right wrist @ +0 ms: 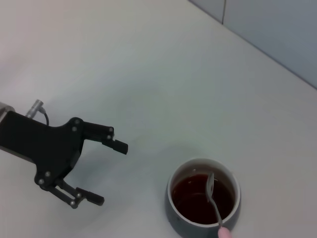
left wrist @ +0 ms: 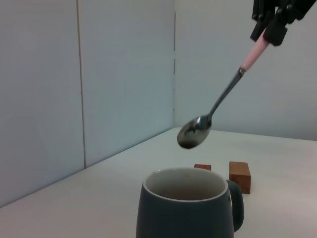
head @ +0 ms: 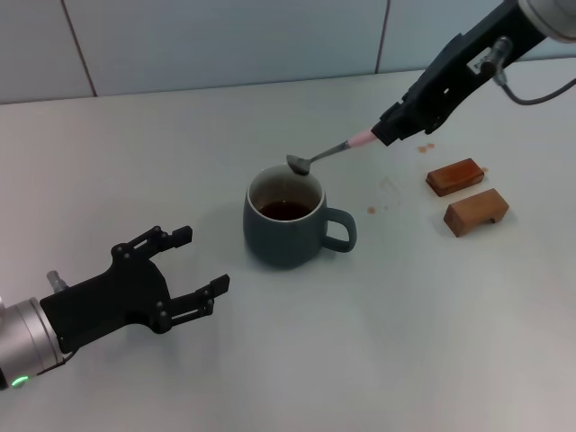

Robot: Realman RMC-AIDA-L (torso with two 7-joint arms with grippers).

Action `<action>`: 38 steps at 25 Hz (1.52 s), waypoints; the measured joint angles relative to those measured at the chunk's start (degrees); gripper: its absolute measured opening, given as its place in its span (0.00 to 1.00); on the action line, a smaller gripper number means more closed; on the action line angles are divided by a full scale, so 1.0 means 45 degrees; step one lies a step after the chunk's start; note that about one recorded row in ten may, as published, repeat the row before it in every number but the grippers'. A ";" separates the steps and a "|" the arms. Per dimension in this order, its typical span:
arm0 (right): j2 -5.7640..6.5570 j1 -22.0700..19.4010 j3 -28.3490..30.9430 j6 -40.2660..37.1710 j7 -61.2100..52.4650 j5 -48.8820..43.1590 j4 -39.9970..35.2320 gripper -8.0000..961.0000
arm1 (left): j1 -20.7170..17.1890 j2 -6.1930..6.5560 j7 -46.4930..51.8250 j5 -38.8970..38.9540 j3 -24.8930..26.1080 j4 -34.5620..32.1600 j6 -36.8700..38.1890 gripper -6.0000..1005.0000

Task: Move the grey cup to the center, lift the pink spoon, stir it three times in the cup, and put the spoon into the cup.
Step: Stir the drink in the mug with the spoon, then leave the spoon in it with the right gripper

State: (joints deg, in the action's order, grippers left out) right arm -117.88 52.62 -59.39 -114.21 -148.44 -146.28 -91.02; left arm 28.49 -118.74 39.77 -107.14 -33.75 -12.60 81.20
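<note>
cup [head: 286, 225] frame centre, dark liquid inside | spoon [head: 326, 155] tilted, bowl above rim, pink end pinched by right gripper [head: 389, 135] upper right | left gripper [head: 193, 270] lower left, jaws spread, apart | risk: off-centre descent knocks rim, splashes liquid

No legible text, label, brand, number or sign anywhere: none on the grey cup [head: 284, 220], the pink spoon [head: 331, 153], the two wooden blocks [head: 466, 193], the grippers, the white table [head: 432, 342] or the wall panels [head: 225, 40].
</note>
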 joint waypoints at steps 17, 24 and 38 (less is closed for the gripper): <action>-0.0057 0.1932 -0.0754 0.2135 0.0619 -0.1840 0.5050 0.12 | 0.0075 -0.0020 -0.0049 0.0000 -0.0138 0.0061 0.0003 0.85; -0.0171 0.2711 -0.0855 0.2264 0.0811 -0.1866 0.6433 0.12 | 0.0076 -0.0020 -0.0073 0.0000 -0.0138 0.0098 0.0003 0.85; 0.0303 0.3685 -0.0834 0.3833 0.0928 -0.2044 0.8545 0.13 | 0.0150 -0.0020 -0.0101 0.0000 -0.0138 0.0106 0.0014 0.85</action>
State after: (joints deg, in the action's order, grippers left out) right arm -116.52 69.20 -63.14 -96.96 -144.26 -155.48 -52.56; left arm 29.16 -118.83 39.31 -107.14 -34.37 -12.12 81.26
